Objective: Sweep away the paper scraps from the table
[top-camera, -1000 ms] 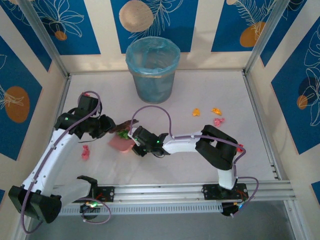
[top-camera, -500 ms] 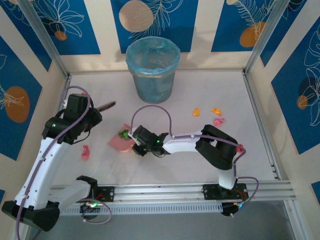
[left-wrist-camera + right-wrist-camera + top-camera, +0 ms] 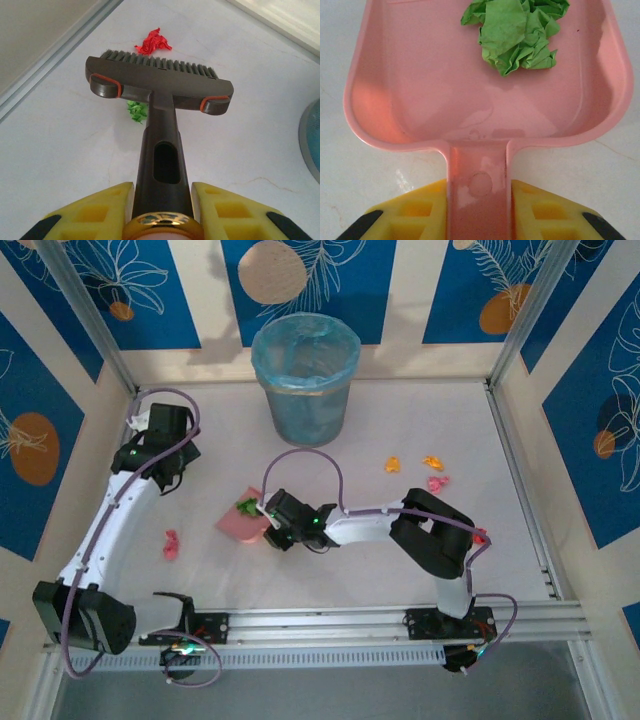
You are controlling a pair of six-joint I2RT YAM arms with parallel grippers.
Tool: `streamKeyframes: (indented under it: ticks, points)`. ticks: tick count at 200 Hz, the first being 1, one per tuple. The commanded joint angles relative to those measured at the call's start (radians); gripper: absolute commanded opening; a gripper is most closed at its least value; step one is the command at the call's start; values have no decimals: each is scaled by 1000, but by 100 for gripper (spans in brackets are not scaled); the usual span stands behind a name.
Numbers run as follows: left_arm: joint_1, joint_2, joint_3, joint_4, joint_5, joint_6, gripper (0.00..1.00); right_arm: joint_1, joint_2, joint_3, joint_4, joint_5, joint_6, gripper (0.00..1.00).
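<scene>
My left gripper [image 3: 162, 200] is shut on the handle of a dark brush [image 3: 159, 82], held over the table [image 3: 400, 420] at the far left [image 3: 163, 462]. A red paper scrap [image 3: 152, 42] lies just past the bristles, and a green one [image 3: 136, 111] sits under the brush neck. My right gripper [image 3: 479, 200] is shut on the handle of the pink dustpan [image 3: 420, 75], which lies flat at mid-table [image 3: 238, 525] with a crumpled green scrap [image 3: 517, 35] in it. More scraps lie loose: a pink one [image 3: 170, 543] at the left, orange ones [image 3: 392, 465] and a pink one [image 3: 437, 483] at the right.
A round bin with a blue liner [image 3: 305, 380] stands at the back centre. Metal frame rails border the table on the left [image 3: 125, 430] and right [image 3: 515, 480]. Patterned wall panels close in three sides.
My left arm has swung the brush away from the dustpan, back toward the far-left side of the table. The right arm and dustpan have stayed put.
</scene>
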Motion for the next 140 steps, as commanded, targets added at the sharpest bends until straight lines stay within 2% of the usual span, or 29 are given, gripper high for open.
streamKeyframes:
  ticks: [1, 70, 140]
  points:
    - [18, 2, -4, 72, -27, 26, 0, -14, 27, -11, -96, -12, 27, 0]
    - [34, 69, -69, 108, 39, 12, 0, -6, 7, -28, -89, 4, 29, 0]
    - [37, 60, -150, 121, 111, -38, 0, 11, -17, -52, -87, 36, 33, 0]
